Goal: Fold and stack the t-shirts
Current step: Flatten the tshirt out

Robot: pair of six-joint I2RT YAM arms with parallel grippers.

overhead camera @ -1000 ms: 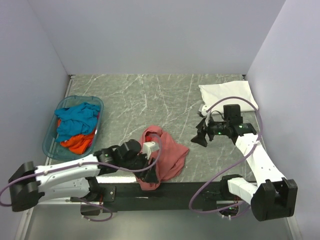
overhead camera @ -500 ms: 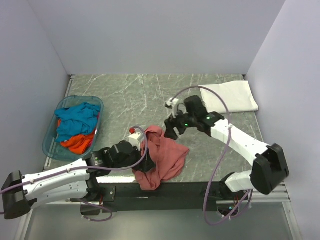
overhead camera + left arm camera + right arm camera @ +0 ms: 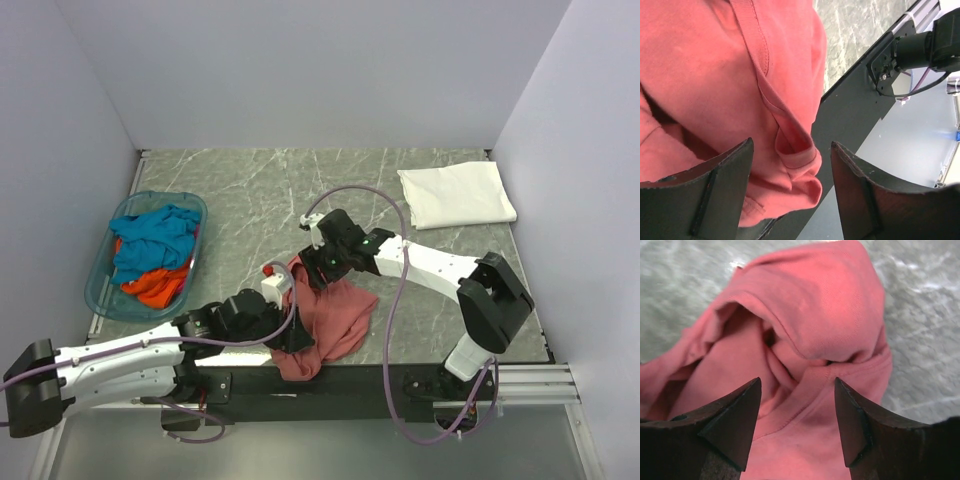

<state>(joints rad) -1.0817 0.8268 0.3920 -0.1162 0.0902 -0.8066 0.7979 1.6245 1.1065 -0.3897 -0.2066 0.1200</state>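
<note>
A dusty-red t-shirt (image 3: 335, 318) lies crumpled near the table's front edge, and its lower part hangs over the black rail. My left gripper (image 3: 297, 338) is at the shirt's near left side. Its jaws are open, with a hem fold (image 3: 797, 155) between the fingertips (image 3: 742, 160). My right gripper (image 3: 318, 268) hovers open over the shirt's far end, and a bunched fold (image 3: 815, 310) lies just beyond its fingers (image 3: 740, 415). A folded white t-shirt (image 3: 458, 195) lies at the back right. Teal-blue (image 3: 152, 232) and orange (image 3: 158, 286) t-shirts sit in the basket.
The translucent blue basket (image 3: 98, 285) stands at the left by the wall. Bare marble table (image 3: 260, 200) stretches between the basket and the white shirt. A black rail (image 3: 380, 378) runs along the front edge, and purple cables loop over both arms.
My right arm has swung left from beside the white shirt to the red shirt's far end, its jaws narrowing a little. My left gripper's jaws have widened at the shirt's near edge.
</note>
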